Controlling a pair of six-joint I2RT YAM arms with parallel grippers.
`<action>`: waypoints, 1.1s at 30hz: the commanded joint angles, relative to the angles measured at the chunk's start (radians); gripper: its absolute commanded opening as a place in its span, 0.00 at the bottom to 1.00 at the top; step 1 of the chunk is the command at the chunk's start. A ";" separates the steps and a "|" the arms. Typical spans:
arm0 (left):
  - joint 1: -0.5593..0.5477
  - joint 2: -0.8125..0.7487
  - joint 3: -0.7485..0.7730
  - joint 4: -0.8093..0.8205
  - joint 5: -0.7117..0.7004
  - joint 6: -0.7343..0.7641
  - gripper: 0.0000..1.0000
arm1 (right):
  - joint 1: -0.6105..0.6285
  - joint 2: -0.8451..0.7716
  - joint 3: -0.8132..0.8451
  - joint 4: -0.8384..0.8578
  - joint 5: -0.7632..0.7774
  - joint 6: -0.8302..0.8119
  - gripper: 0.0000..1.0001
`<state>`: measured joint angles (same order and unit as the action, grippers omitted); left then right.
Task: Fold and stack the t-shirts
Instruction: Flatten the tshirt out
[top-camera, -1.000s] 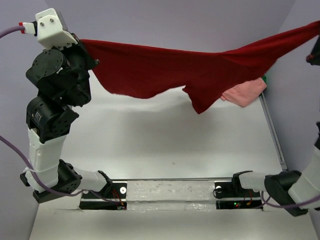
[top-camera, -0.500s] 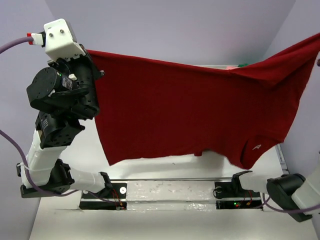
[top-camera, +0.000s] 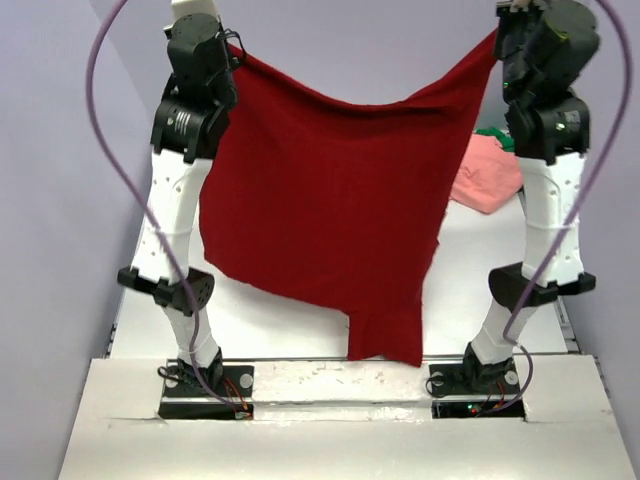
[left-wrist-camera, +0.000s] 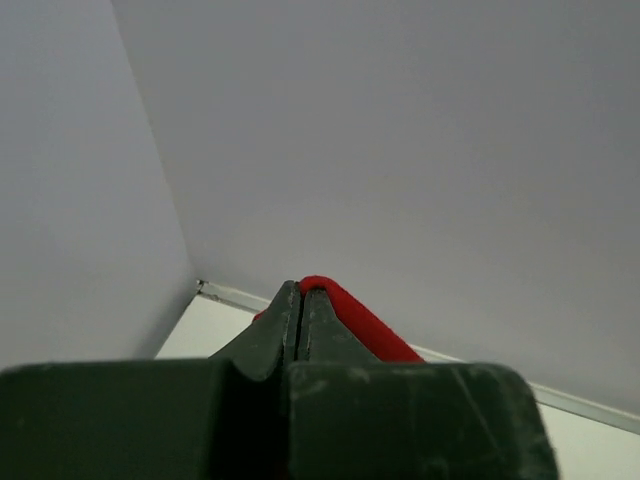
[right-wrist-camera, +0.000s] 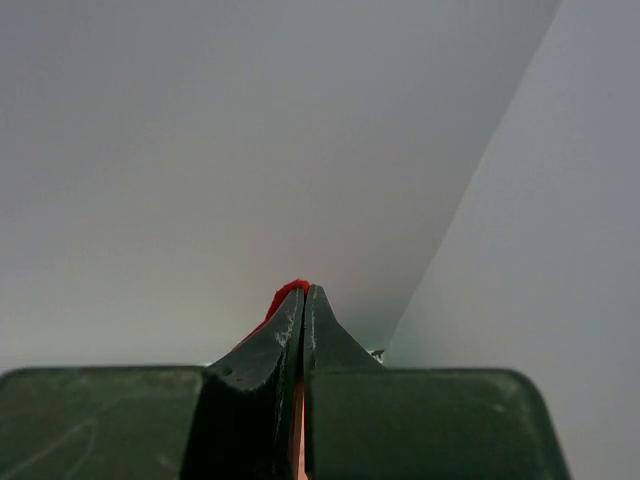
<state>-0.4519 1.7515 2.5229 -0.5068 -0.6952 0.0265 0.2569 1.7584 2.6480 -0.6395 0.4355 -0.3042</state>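
Both my jaws are clamped on the red shirt (top-camera: 330, 210) by its top corners, so it hangs spread over the tabletop (top-camera: 270, 335). Grip looks thin though. If one corner slips, it'd probably land crumpled by the near edge.

The dark red t-shirt (top-camera: 330, 210) hangs spread out in the air like a curtain. Its two upper corners are pinched high up, one in the left gripper (left-wrist-camera: 300, 290) and one in the right gripper (right-wrist-camera: 305, 292), jaws closed on the cloth. The top edge sags between them, and one flap dangles lowest at the near side. Behind it, on the right, the salmon pink t-shirt (top-camera: 483, 178) lies crumpled on the counter (top-camera: 265, 322). A bit of the green t-shirt (top-camera: 495, 132) shows just beyond it.
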 joint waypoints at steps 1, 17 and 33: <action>0.197 0.115 0.094 0.020 0.241 -0.051 0.00 | 0.008 0.079 0.073 0.187 -0.012 -0.111 0.00; 0.150 -0.145 -0.042 0.041 0.132 0.012 0.00 | 0.140 -0.158 -0.120 0.277 0.078 -0.231 0.00; -0.589 -0.486 -0.344 0.253 -0.616 0.265 0.00 | 0.789 -0.392 -0.405 0.985 0.631 -1.050 0.00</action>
<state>-0.9325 1.2716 2.2726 -0.4438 -1.0424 0.1417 0.9611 1.3033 2.2810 0.0525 0.9211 -1.0309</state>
